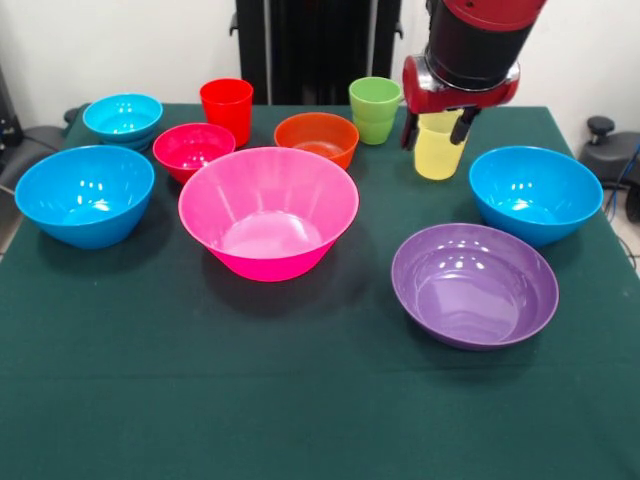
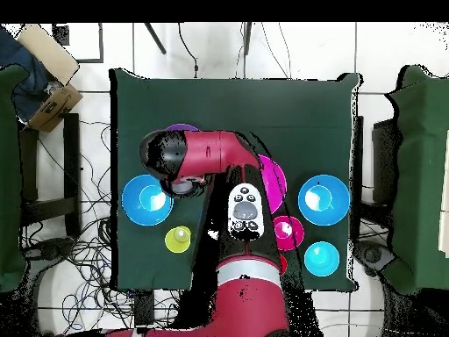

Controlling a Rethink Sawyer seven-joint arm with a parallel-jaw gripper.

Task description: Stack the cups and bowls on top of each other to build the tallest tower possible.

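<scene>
Standing upright near the table's far edge in the front view, the yellow cup (image 1: 438, 150) has the gripper (image 1: 436, 130) high in front of it; one dark finger shows at each side of the rim, but the pads only line up with it in this view, and the cup's base is on the cloth; placing the fingers astride the rim would suit a top-down pick of a tapered tumbler. Just beside it stands the green cup (image 1: 375, 108); the red cup (image 1: 227, 107) stands well apart along the same back row, with the orange bowl (image 1: 316, 138) between them. No tower exists yet beyond two nested cyan bowls: the pink bowl (image 1: 268, 212) sits empty at the centre, where a wide base belongs; the purple bowl (image 1: 474, 284), one blue bowl (image 1: 534, 193), the other blue bowl (image 1: 84, 194), the magenta-red bowl (image 1: 193, 149) and the cyan pair (image 1: 123, 117) lie separately around it on the green table (image 1: 300, 400). Judged from this layout, stacking has barely begun.
</scene>
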